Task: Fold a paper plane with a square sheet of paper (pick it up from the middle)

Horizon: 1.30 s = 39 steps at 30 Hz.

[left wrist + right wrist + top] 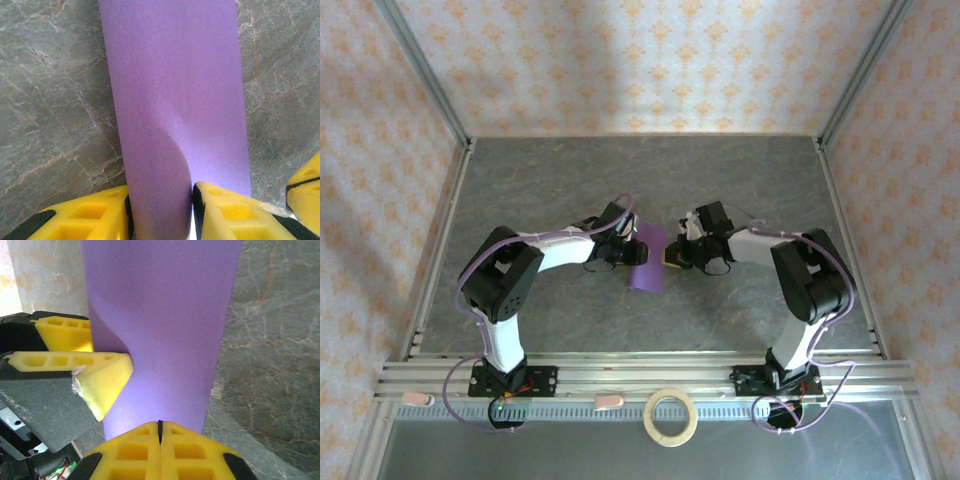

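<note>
We judge the first fold is under way: the square sheet of paper [648, 258], now a narrow strip, sits well beyond the tape ring [651, 417]. The right gripper [160, 427] is shut on nothing just above the paper and the left gripper [161, 200] pinches a bowed part. Next we would need to flatten the crease squarely.

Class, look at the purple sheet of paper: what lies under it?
Grey marbled table shows on either side of the purple sheet; whatever lies directly beneath is covered by the paper.

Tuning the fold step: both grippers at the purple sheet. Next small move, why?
Probably open the left gripper: the square sheet of paper bows in a soft curl between its fingers, uncreased, while the shut right gripper is just above it, holding nothing.
</note>
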Tool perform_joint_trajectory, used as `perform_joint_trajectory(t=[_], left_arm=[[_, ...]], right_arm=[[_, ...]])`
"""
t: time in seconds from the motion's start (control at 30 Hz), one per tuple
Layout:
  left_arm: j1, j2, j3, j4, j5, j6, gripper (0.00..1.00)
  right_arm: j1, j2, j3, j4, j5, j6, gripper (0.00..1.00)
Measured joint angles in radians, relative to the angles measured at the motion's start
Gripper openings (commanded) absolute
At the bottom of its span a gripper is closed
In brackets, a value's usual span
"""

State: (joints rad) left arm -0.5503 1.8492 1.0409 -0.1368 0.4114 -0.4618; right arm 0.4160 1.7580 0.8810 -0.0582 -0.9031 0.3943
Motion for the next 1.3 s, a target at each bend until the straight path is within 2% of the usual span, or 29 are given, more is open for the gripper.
perform_joint_trajectory(t=[0.2,0.43,0.67,0.77,0.93,1.3], left_arm=[[0.0,0.003,0.006,-0.007,0.0,0.0,0.42],[0.0,0.003,0.006,-0.008,0.0,0.0,0.41],[-0.003,0.009,0.023,-0.025,-0.001,0.0,0.47],[-0.006,0.011,0.027,-0.032,-0.005,0.0,0.46],[-0.006,0.018,0.04,-0.055,-0.028,0.012,0.36],[-0.006,0.019,0.042,-0.059,-0.03,0.02,0.4]], right_arm=[[-0.008,0.005,0.006,0.017,0.006,0.04,0.05],[-0.06,-0.023,-0.026,0.064,0.082,0.119,0.06],[-0.123,-0.085,-0.077,0.094,0.14,0.169,0.07],[-0.122,-0.093,-0.083,0.104,0.145,0.172,0.08],[-0.122,-0.093,-0.097,0.105,0.145,0.174,0.08],[-0.122,-0.093,-0.105,0.113,0.14,0.175,0.08]])
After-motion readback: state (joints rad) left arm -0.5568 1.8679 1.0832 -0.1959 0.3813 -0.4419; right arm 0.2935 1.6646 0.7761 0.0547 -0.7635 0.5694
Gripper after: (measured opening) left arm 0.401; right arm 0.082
